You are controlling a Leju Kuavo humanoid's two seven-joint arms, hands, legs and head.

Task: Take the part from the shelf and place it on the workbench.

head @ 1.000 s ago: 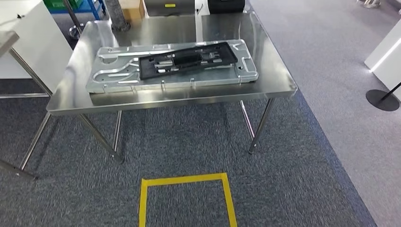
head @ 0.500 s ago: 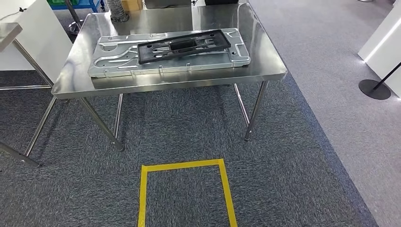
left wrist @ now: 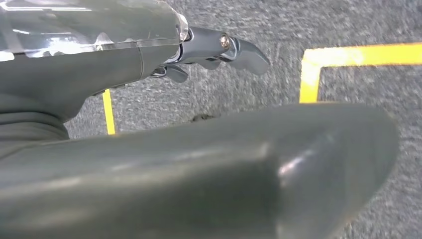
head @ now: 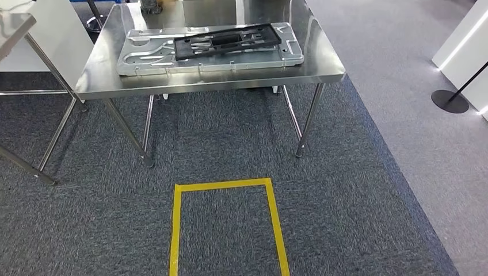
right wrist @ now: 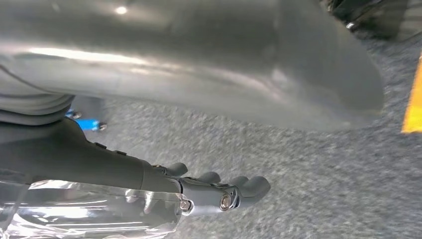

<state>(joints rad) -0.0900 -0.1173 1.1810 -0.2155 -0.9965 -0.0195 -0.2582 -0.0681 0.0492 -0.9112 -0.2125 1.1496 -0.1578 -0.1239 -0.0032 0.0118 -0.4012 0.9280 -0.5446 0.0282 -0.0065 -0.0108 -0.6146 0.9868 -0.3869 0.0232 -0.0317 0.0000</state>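
A steel workbench (head: pixel 98 86) stands ahead in the head view. On it lies a large silver stamped metal plate (head: pixel 144 57), and a black flat frame-like part (head: pixel 227 40) rests on top of that plate, slightly skewed. My left hand (left wrist: pixel 209 50) hangs over the grey carpet with its fingers stretched out and nothing in it. My right hand (right wrist: pixel 219 191) also hangs over the carpet, its fingers side by side and lightly bent, holding nothing.
A yellow tape square (head: pixel 227 184) marks the carpet in front of the workbench. A second steel table (head: pixel 14 26) stands at the left. At the right are a black round stand base (head: pixel 452 100) and a white cabinet (head: pixel 466 40).
The whole picture has shifted: the camera has moved, so the workbench now sits higher and farther off, and the yellow square shows more. The parts on the bench lie as before.
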